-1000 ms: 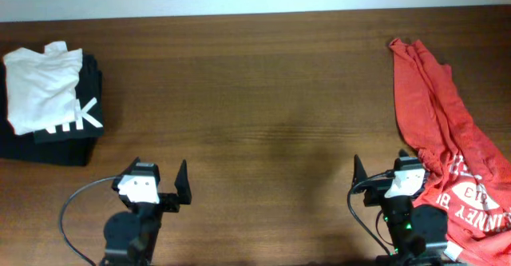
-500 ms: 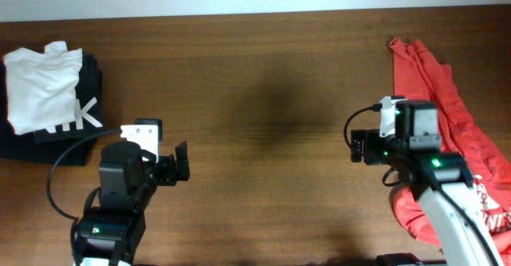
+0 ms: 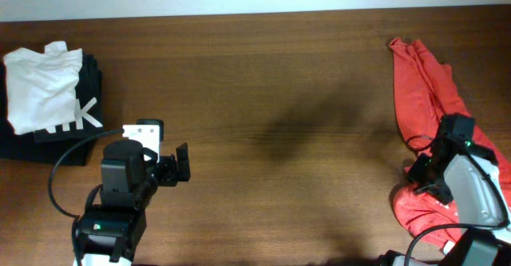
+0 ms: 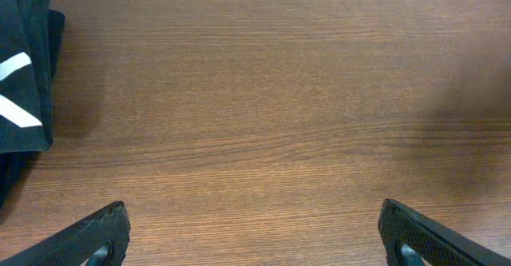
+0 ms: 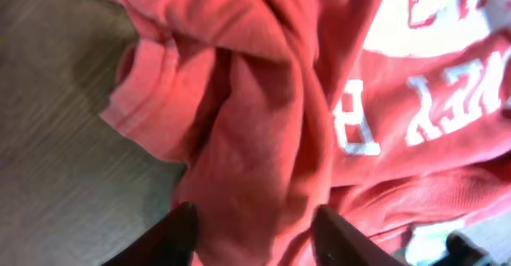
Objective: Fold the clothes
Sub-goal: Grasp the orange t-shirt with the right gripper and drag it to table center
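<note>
Two grippers, both with fingers apart: my left gripper [image 4: 251, 222] hangs over the brown wooden table [image 4: 263, 98]. My right gripper [image 5: 259, 232] straddles a fold of the crumpled orange-red cotton T-shirt [image 5: 263, 98], white-lettered, at the table's right edge.

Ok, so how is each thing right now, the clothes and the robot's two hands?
orange-red T-shirt: crumpled, not folded, on the right side of the table.
white garment: folded, lying on top of the black one.
black garment: folded, under the white one.
left gripper: open, holding nothing, over the table.
right gripper: open, fingers on either side of a bunched fold of the T-shirt.
</note>
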